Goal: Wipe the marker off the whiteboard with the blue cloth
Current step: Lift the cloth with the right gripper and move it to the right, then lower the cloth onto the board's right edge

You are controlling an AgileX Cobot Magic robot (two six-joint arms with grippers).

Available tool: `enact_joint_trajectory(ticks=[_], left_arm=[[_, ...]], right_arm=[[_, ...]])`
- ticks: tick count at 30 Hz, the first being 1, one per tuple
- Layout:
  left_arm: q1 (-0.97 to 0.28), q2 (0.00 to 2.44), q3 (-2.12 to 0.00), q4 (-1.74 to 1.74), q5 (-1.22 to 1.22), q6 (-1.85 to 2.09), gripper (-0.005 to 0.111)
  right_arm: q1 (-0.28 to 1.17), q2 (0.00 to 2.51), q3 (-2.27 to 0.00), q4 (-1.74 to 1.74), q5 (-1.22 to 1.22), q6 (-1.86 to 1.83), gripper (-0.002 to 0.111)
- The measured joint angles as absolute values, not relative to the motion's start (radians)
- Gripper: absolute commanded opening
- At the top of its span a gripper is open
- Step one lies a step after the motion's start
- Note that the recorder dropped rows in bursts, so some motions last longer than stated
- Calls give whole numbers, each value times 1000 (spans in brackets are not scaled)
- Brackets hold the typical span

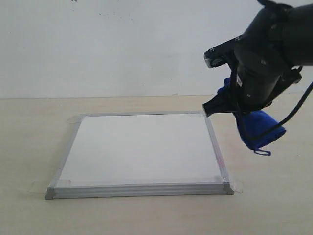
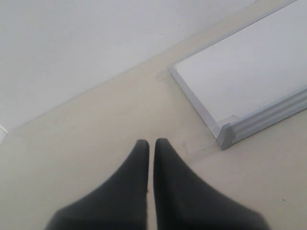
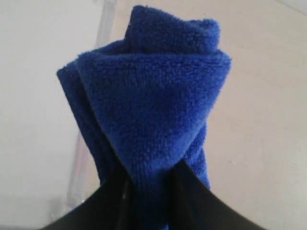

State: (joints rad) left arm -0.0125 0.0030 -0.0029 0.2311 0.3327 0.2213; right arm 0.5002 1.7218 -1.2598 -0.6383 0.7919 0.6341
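The whiteboard (image 1: 139,149) lies flat on the table, silver-framed, with clear tape tabs at its corners. No red marker writing shows on its white face in any view. My right gripper (image 3: 151,175) is shut on the blue cloth (image 3: 148,100), which hangs bunched and folded from the jaws. In the exterior view the blue cloth (image 1: 258,128) dangles in the air just past the board's far right corner, its small loop at the bottom. My left gripper (image 2: 151,143) is shut with nothing in it, hovering over bare table beside a corner of the whiteboard (image 2: 240,76).
The pale wooden table (image 1: 29,142) runs back to a white wall (image 1: 98,44). The right arm's black body (image 1: 266,54) fills the upper right of the exterior view. A tape tab (image 2: 199,143) lies on the table near the left gripper.
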Motion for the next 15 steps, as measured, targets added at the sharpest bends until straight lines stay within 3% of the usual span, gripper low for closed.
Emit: enact_joint_trajectory(ticks=[2, 5, 9, 15], left_arm=[[-13, 3, -3, 231, 333, 221, 4], [-13, 3, -3, 231, 333, 221, 4], [-13, 3, -3, 231, 333, 221, 4], [-13, 3, -3, 231, 333, 221, 4]], right_arm=[[478, 1748, -1233, -622, 643, 789, 0], [394, 1805, -1286, -434, 601, 738, 0], [286, 1855, -1395, -173, 740, 447, 0], [237, 1909, -1596, -65, 992, 241, 0]])
